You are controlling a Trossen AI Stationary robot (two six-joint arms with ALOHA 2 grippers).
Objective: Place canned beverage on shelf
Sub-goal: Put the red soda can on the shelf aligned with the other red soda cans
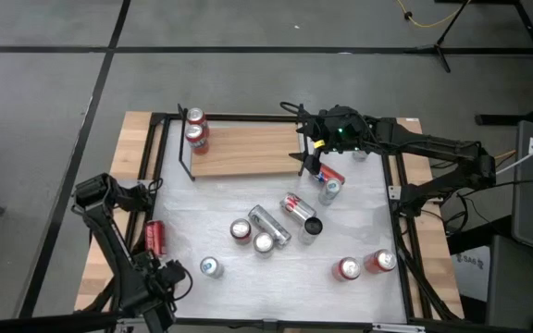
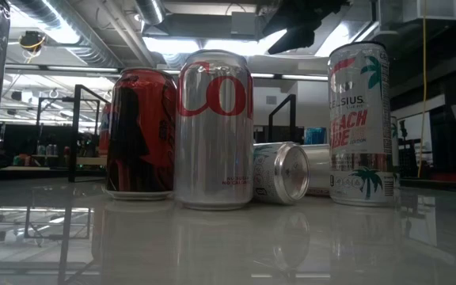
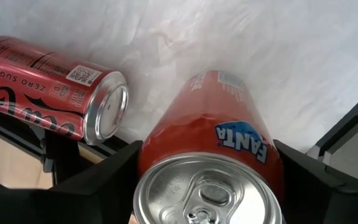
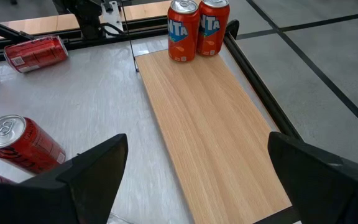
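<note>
An orange Fanta can [image 3: 216, 130] stands upright near the table's near left corner, between the fingers of my left gripper [image 3: 207, 186], which points straight down. In the high view my left gripper [image 1: 163, 277] hides this can. The shelf [image 1: 248, 150], a light wooden board with black rails, lies at the far side. Two orange Fanta cans [image 4: 183, 28] [image 4: 213, 25] stand on its left end. My right gripper [image 4: 197, 180] hovers open over the shelf's right end [image 1: 308, 153], with nothing between its fingers. My left gripper holds the Fanta can by its side wall near the top rim [image 3: 157, 146], one dark finger [image 3: 98, 186] on each opposite side. The fingers come from above, pointing down along the can. The can is upright, its bottom end toward the white tabletop.
A red Coke Zero can [image 3: 48, 81] lies on its side next to the held can [image 1: 155, 238]. Several more cans stand or lie in the table's middle [image 1: 269, 225] and near right [image 1: 364, 265]. A silver one [image 1: 211, 267] stands close to my left gripper. Black rails [image 1: 398, 222] frame the table.
</note>
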